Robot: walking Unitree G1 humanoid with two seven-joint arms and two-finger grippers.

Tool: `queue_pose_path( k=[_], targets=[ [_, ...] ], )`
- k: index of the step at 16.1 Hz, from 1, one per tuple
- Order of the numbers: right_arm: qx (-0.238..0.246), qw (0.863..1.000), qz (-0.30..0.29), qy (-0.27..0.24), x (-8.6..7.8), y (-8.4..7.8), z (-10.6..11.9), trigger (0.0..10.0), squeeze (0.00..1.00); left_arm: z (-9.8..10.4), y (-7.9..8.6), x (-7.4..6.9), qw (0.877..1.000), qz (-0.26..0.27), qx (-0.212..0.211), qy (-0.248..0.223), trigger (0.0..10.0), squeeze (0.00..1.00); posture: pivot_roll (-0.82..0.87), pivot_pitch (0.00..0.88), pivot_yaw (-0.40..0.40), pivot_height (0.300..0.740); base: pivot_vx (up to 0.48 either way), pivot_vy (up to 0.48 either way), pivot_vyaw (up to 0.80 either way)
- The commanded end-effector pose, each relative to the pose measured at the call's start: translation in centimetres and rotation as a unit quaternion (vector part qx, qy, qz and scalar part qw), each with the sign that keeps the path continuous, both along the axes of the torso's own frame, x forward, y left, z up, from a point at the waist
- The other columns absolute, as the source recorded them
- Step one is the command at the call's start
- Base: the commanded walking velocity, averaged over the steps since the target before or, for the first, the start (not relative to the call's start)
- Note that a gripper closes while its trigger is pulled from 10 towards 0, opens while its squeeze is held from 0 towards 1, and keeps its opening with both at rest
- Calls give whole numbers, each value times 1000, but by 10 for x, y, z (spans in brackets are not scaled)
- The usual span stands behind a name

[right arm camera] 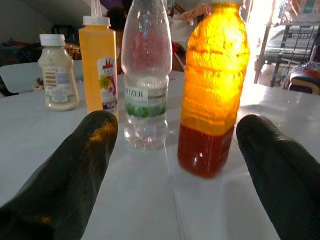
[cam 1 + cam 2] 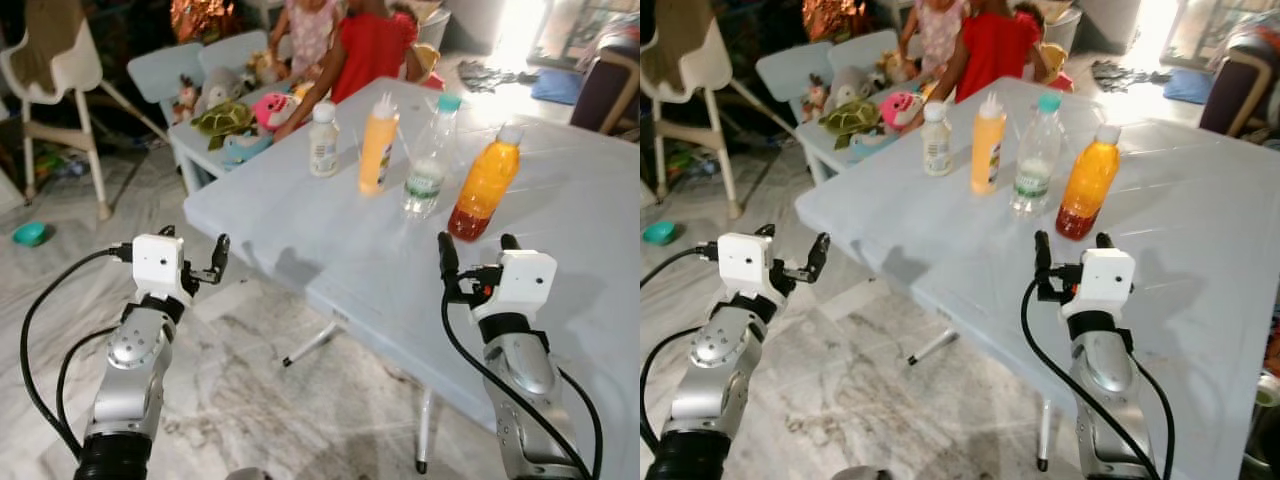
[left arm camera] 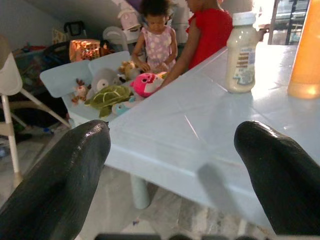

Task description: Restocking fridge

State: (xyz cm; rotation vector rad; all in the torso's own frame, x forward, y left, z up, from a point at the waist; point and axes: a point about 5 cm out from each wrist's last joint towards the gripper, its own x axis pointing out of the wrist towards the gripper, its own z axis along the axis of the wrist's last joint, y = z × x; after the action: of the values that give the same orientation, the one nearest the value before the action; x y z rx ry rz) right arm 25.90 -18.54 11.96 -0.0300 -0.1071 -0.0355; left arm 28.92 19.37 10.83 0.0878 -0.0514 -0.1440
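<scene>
While two children play at the far end of the pale blue table (image 2: pixel 560 200), the right gripper (image 2: pixel 477 262) hovers over its near edge, fingers spread and empty, facing the orange juice bottle (image 2: pixel 485 182). That bottle stands upright near the table's middle, with a clear water bottle (image 2: pixel 429 160), a yellow squeeze bottle (image 2: pixel 378 147) and a small white bottle (image 2: pixel 323 140) lined up beside it. Off the table's corner, over the floor, the left gripper (image 2: pixel 200 260) is also splayed and holds nothing. A clean pick would likely mean centring the fingers on the juice bottle's lower body, clear of the water bottle.
</scene>
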Motion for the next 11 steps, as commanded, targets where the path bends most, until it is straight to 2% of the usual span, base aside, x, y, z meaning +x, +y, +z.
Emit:
queue_pose_path(
  k=[1, 2, 5, 11],
  targets=[
    [-3, 1000, 10, -21, 1, 4, 10, 10000, 0, 2, -1, 2, 1000, -5, -1, 1, 10000, 0, -79, 0, 25, 740, 428, 0, -513],
    [-4, 1000, 11, -22, 1, 4, 10, 10000, 0, 2, -2, 3, 1000, -5, -2, 1, 10000, 0, -80, 0, 24, 740, 435, 0, -513],
    [-8, 1000, 14, -22, 1, 5, 10, 10000, 0, 0, -6, 2, 1000, -9, -4, 2, 10000, 0, -80, 0, 21, 740, 387, 0, 0],
    [-10, 999, 27, -19, 1, 17, 7, 10000, 0, -1, -4, 0, 1000, -12, -7, 0, 10000, 0, -75, 0, 20, 740, 0, 0, 0]
  ],
)
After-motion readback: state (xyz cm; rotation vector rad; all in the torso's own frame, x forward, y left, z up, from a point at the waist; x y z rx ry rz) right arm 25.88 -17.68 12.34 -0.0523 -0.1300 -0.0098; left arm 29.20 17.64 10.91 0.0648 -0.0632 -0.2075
